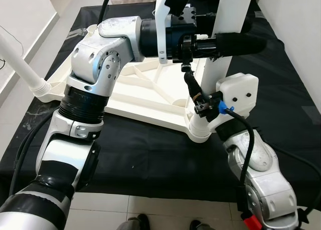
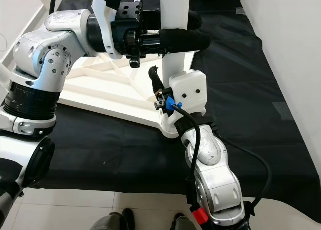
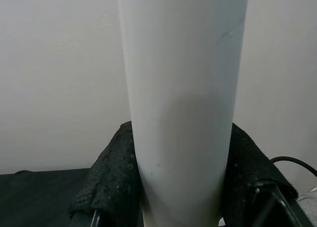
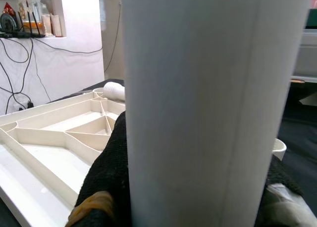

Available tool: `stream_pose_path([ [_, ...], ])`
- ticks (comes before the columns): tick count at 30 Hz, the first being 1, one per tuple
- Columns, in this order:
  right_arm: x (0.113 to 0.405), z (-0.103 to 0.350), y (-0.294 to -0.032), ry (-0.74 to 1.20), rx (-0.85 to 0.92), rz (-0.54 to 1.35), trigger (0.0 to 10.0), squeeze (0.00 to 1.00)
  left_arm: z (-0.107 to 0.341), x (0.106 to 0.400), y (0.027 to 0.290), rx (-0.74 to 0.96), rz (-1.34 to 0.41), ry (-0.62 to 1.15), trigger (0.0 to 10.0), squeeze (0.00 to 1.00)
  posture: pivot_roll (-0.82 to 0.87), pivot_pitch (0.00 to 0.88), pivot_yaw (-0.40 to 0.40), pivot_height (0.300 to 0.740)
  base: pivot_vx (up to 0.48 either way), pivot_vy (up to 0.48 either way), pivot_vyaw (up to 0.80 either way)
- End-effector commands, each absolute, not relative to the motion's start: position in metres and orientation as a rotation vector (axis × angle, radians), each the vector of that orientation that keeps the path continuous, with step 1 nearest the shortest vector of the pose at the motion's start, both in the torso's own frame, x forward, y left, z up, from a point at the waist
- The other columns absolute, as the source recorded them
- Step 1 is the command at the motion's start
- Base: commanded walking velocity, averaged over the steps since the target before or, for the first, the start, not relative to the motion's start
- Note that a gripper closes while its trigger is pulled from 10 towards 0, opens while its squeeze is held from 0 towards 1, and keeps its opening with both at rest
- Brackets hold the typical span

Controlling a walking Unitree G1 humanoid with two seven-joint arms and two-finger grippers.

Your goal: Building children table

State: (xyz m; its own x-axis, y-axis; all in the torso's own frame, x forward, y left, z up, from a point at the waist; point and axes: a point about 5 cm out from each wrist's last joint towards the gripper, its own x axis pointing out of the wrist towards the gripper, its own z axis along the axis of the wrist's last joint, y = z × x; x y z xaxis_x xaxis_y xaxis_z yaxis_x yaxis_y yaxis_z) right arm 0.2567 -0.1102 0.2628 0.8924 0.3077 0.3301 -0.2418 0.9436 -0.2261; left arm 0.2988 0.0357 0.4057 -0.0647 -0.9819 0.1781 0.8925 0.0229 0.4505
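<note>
White tabletop (image 1: 145, 89) upside down, ribbed, on black cloth (image 1: 150, 155). Left hand (image 1: 235, 43) and right hand (image 2: 173, 92) both clamp the upright white leg (image 2: 174, 24).

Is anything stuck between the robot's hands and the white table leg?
No. Both hands already grip the leg: the left hand higher up, the right hand lower, near the corner socket of the upside-down tabletop. Nothing visible sits between.
</note>
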Motion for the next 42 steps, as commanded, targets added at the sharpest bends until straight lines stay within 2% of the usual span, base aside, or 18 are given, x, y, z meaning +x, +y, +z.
stream_pose_path([
  [1,0.263,0.231,-0.108,-0.196,-0.189,0.322,0.0,0.0,0.406,0.305,0.042,0.236,-1.475,-0.508,0.0,0.0,0.0,0.253,0.092,0.74,0.0,0.0,0.0],
  [2,0.265,0.231,-0.109,-0.191,-0.187,0.32,4.2,0.0,0.406,0.305,0.042,0.234,-1.472,-0.507,0.0,0.0,0.0,0.253,0.092,0.74,0.0,0.0,0.0],
  [3,0.265,0.231,-0.109,-0.191,-0.187,0.32,4.2,0.0,0.406,0.305,0.042,0.234,-1.472,-0.507,0.0,0.0,0.0,0.253,0.092,0.74,0.0,0.0,0.0],
  [4,0.267,0.232,-0.109,-0.187,-0.186,0.318,10.0,0.0,0.406,0.306,0.042,0.233,-1.471,-0.506,0.0,0.0,0.0,0.253,0.092,0.74,0.0,0.0,0.0],
  [5,0.269,0.233,-0.11,-0.188,-0.189,0.328,10.0,0.0,0.405,0.306,0.042,0.234,-1.467,-0.506,0.0,0.0,0.0,0.253,0.091,0.74,0.0,0.0,0.0],
  [6,0.271,0.235,-0.111,-0.19,-0.167,0.356,10.0,1.0,0.405,0.307,0.042,0.234,-1.463,-0.506,0.0,0.0,0.0,0.254,0.089,0.74,0.0,0.0,0.0],
  [9,0.273,0.236,-0.111,-0.19,-0.142,0.398,10.0,1.0,0.405,0.308,0.042,0.233,-1.459,-0.506,0.0,0.0,0.0,0.254,0.09,0.74,0.0,0.0,0.0],
  [11,0.278,0.244,-0.115,-0.221,-0.121,0.516,10.0,1.0,0.405,0.308,0.041,0.231,-1.454,-0.506,0.0,0.0,0.0,0.254,0.09,0.74,0.0,0.0,0.0],
  [14,0.279,0.249,-0.121,-0.238,-0.152,0.568,10.0,1.0,0.406,0.308,0.041,0.231,-1.454,-0.506,0.0,0.0,0.01,0.255,0.091,0.74,0.0,0.0,0.0],
  [17,0.283,0.255,-0.133,-0.25,-0.218,0.638,10.0,1.0,0.406,0.308,0.041,0.231,-1.456,-0.504,0.0,0.0,0.01,0.254,0.091,0.74,0.0,0.0,0.0],
  [19,0.286,0.265,-0.15,-0.245,-0.273,0.778,10.0,1.0,0.407,0.307,0.041,0.233,-1.459,-0.501,0.0,0.0,0.02,0.255,0.092,0.74,0.0,0.0,0.0],
  [21,0.286,0.269,-0.156,-0.24,-0.292,0.833,10.0,1.0,0.407,0.307,0.041,0.234,-1.459,-0.501,0.0,0.0,0.02,0.255,0.092,0.74,0.0,0.0,0.0],
  [22,0.286,0.271,-0.161,-0.222,-0.299,0.881,10.0,0.0,0.408,0.306,0.041,0.234,-1.46,-0.501,0.0,0.0,0.02,0.256,0.091,0.74,0.0,0.0,0.0],
  [26,0.29,0.275,-0.175,-0.191,-0.303,0.95,10.0,0.0,0.409,0.306,0.041,0.232,-1.461,-0.502,0.0,0.0,0.02,0.256,0.091,0.74,0.0,0.0,0.0],
  [32,0.301,0.281,-0.19,-0.205,-0.29,0.951,10.0,0.0,0.41,0.305,0.041,0.232,-1.461,-0.502,0.0,0.0,0.03,0.259,0.091,0.74,0.0,0.0,0.0],
  [33,0.304,0.283,-0.193,-0.213,-0.263,0.953,7.1,0.0,0.41,0.305,0.04,0.231,-1.462,-0.502,0.0,0.0,0.03,0.261,0.091,0.74,0.0,0.0,0.0],
  [34,0.307,0.284,-0.195,-0.216,-0.25,0.95,0.0,0.0,0.41,0.305,0.04,0.23,-1.462,-0.502,0.0,0.0,0.03,0.261,0.09,0.74,0.0,0.0,0.0],
  [42,0.309,0.277,-0.201,-0.182,-0.232,1.063,0.0,0.0,0.41,0.307,0.039,0.227,-1.458,-0.497,0.0,0.0,0.03,0.264,0.088,0.74,0.0,0.0,0.0],
])
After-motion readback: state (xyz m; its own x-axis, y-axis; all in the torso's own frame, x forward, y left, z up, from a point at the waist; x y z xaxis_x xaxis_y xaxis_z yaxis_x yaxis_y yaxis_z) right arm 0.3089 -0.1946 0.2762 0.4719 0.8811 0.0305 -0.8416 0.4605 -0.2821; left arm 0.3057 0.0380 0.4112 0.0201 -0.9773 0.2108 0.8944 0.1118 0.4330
